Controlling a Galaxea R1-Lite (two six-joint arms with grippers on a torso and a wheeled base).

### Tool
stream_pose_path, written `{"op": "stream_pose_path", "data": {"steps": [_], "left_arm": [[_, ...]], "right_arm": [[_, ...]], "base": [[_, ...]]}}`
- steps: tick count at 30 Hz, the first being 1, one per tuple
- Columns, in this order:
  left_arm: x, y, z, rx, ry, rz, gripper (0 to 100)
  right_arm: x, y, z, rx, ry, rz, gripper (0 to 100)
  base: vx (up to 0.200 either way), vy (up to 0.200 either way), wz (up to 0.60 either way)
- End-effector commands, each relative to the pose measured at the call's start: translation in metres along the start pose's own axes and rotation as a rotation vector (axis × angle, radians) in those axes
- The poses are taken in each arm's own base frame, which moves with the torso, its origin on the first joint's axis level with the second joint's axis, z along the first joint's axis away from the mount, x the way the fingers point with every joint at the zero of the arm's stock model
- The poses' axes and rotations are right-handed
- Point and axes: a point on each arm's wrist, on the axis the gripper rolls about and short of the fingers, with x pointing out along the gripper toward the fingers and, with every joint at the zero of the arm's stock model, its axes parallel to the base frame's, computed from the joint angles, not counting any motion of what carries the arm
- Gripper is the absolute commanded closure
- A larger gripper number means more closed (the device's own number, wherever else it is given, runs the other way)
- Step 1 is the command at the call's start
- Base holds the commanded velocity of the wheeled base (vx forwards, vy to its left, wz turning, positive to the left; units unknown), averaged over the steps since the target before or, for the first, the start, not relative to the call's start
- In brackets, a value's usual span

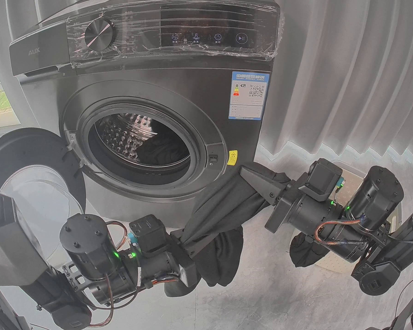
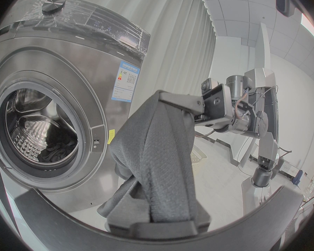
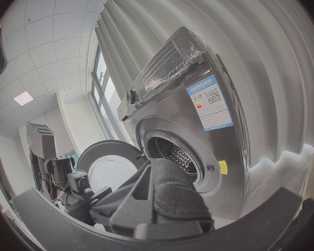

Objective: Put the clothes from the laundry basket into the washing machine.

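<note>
A dark grey garment (image 1: pixel 225 207) hangs in the air in front of the washing machine (image 1: pixel 170 83), stretched between the two arms just below and to the right of the round drum opening (image 1: pixel 142 143). The left pincer (image 1: pixel 188 249) is clenched on the garment's lower end, where a fold of cloth droops toward the floor (image 1: pixel 270 294). The right pincer (image 1: pixel 256 179) is clamped on the upper end, close to the machine's front panel and near a small yellow sticker (image 1: pixel 232 157). In the left wrist view the garment (image 2: pixel 157 150) runs as a twisted band from the left pincer (image 2: pixel 157 215) up to the right pincer (image 2: pixel 179 103). The right wrist view shows cloth (image 3: pixel 171 189) bunched over the right pincer (image 3: pixel 157 210). Inside the drum lies another dark piece of clothing (image 1: pixel 163 151) against the perforated steel wall. The machine's door (image 1: pixel 32 170) stands swung wide open at the robot's left. The pale laundry basket (image 1: pixel 352 186) sits on the floor under the right arm, with a dark cloth (image 1: pixel 307 249) hanging at its near side. A blue label (image 1: pixel 248 95) is stuck to the machine's front, clear film covers its control panel and knob (image 1: pixel 99 35), and a white curtain (image 1: pixel 353 69) hangs behind.
</note>
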Motion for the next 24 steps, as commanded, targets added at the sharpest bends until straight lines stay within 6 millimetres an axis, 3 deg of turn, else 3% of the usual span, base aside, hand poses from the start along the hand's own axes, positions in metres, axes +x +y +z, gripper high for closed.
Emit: {"op": "stream_pose_path", "data": {"steps": [1, 10, 15, 16, 24], "left_arm": [[-0.010, 0.000, 0.010, 0.006, -0.032, 0.004, 100], [-0.015, 0.000, 0.019, 0.007, -0.064, -0.020, 100], [-0.014, 0.000, 0.018, 0.004, -0.061, -0.020, 100], [-0.014, 0.000, 0.018, 0.004, -0.061, -0.018, 100], [-0.014, 0.014, 0.018, 0.002, -0.062, 0.040, 100]], "right_arm": [[-0.002, -0.003, -0.003, 0.000, 0.010, -0.016, 100], [-0.003, -0.007, -0.023, 0.007, 0.081, -0.032, 100], [-0.001, -0.007, -0.023, 0.007, 0.078, -0.025, 100], [-0.002, -0.007, -0.024, 0.005, 0.080, -0.025, 0], [-0.008, -0.007, -0.013, 0.015, 0.058, -0.036, 0]], "base": [[0.000, 0.000, 0.00], [0.000, 0.000, 0.00], [0.000, 0.000, 0.00], [0.000, 0.000, 0.00], [0.000, 0.000, 0.00]]}}
